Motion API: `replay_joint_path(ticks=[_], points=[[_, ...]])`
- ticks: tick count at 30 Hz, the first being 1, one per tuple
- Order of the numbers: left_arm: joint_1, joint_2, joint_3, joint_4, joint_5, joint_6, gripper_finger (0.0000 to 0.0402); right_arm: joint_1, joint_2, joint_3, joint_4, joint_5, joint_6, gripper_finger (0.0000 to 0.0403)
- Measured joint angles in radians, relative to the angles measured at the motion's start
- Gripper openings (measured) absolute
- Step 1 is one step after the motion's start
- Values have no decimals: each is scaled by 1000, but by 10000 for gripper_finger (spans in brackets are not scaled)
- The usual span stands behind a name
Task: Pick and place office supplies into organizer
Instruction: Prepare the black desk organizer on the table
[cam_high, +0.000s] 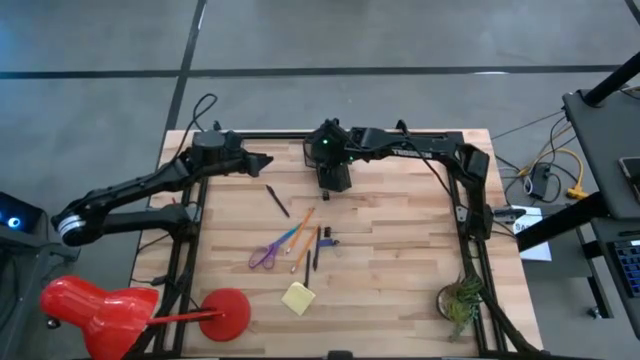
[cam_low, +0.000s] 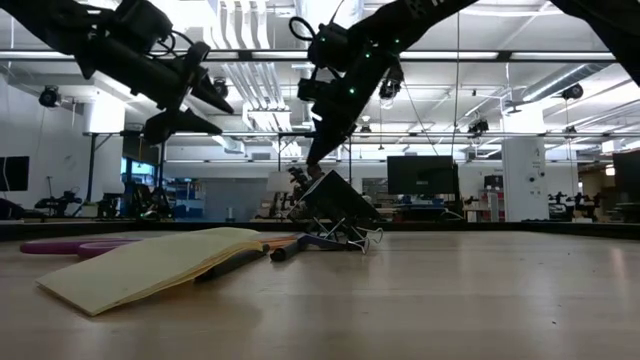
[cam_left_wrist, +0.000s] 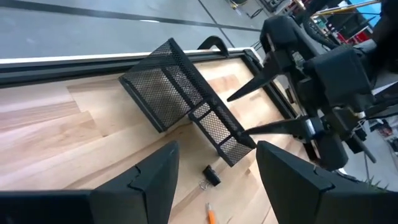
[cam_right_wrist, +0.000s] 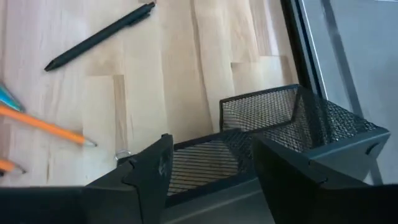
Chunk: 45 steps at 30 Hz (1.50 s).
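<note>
Progress is at an early stage: none of the supplies is in the organizer, whose mesh compartments show bare in both wrist views. The organizer lies near the far edge of the table, apparently tipped on its side or tilted; the low view shows it leaning at an angle rather than standing square. The right gripper is directly over it, fingers spread and straddling the mesh wall, not pinching it as far as the right wrist view shows; whether the pads touch the mesh cannot be told. The left gripper hangs just beside it, near the far edge, fingers half open and holding nothing. Outstanding items, all on the table outside the organizer: the scissors, the orange pencils next to them, a dark pen lying alone to the left of the pencils and organizer, a second dark pen, the clip and the yellow pad nearest the front edge. Judgement: the step in hand appears to be righting or steadying the organizer; every pick-and-place remains to be done.
</note>
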Motion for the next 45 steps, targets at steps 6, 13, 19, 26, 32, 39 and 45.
replay_joint_path(ticks=[6,13,19,26,32,39,45], points=[[0,29,-1,7,0,0,200,-52,1,-20,-3,-17,13,181],[0,63,-1,32,0,0,200,-54,2,-14,0,-31,-13,157],[0,80,-2,72,0,0,200,-48,6,-16,4,-31,-54,118],[0,83,-2,86,0,0,200,-49,15,-18,14,-58,-56,58],[0,83,-2,87,0,0,200,-54,15,-24,24,-66,-54,32],[0,83,-2,87,0,0,200,-65,15,-40,29,-75,-17,26],[0,82,-12,85,0,-1,200,-85,15,-53,12,-60,19,26]])
